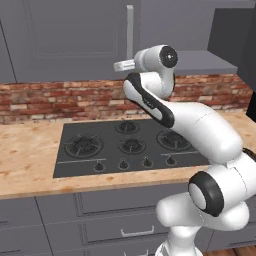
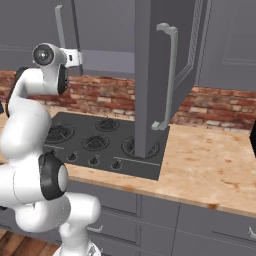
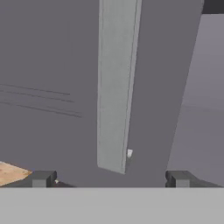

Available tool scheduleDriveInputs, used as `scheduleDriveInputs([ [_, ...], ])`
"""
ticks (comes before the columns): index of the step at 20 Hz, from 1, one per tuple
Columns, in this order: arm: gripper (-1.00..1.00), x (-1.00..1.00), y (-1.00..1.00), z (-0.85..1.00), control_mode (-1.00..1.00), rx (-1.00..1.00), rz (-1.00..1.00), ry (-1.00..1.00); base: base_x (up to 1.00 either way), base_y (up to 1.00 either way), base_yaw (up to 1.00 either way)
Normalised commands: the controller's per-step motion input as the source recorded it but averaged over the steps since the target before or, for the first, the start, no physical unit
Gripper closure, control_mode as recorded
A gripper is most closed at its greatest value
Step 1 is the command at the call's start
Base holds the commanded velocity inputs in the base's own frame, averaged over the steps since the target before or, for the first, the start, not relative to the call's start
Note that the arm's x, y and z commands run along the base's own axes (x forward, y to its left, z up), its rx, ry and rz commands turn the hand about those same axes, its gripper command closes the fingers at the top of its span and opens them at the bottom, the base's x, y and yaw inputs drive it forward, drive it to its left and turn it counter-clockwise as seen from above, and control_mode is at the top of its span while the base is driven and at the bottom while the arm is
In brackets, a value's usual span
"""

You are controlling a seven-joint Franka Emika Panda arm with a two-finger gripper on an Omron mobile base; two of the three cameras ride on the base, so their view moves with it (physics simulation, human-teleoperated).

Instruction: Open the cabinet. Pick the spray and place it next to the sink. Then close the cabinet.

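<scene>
My pincer (image 3: 109, 178) stands wide with nothing between its tips, raised above the desk (image 1: 30, 155) and the stove (image 1: 125, 145); just ahead of it hangs the left door's silver handle (image 3: 114, 87), its long axis upright, lying between the lines of my two tips but a little beyond them. In the right base view the cabinet (image 2: 150, 75) has its right door swung out toward me over the stove, while the left door beyond my hand looks shut; I judge the coming move is straight forward until the tips straddle that bar. The spray I cannot make out, presumably behind the doors.
</scene>
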Motion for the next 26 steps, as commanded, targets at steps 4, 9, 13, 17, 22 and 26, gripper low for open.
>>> scheduleDriveInputs([
  [4, -1.00, -0.63, 0.00, 0.33, -1.00, 0.00, 0.00, 0.00, 0.00, 0.00, 0.00],
  [9, -1.00, -0.71, 0.00, 0.29, -1.00, 0.00, 0.00, 0.00, 0.00, 0.00, 0.00],
  [13, -1.00, -0.86, -0.02, 0.26, -1.00, 0.00, 0.00, 0.00, 0.00, 0.00, 0.00],
  [17, -1.00, -0.81, -0.06, 0.22, -1.00, 0.00, 0.00, 0.00, 0.00, 0.00, 0.00],
  [22, -1.00, -0.70, -0.13, 0.26, -1.00, 0.00, 0.00, 0.00, 0.00, 0.00, 0.00],
  [26, -1.00, -0.68, -0.19, 0.17, -1.00, 0.00, 0.00, 0.00, 0.00, 0.00, 0.00],
])
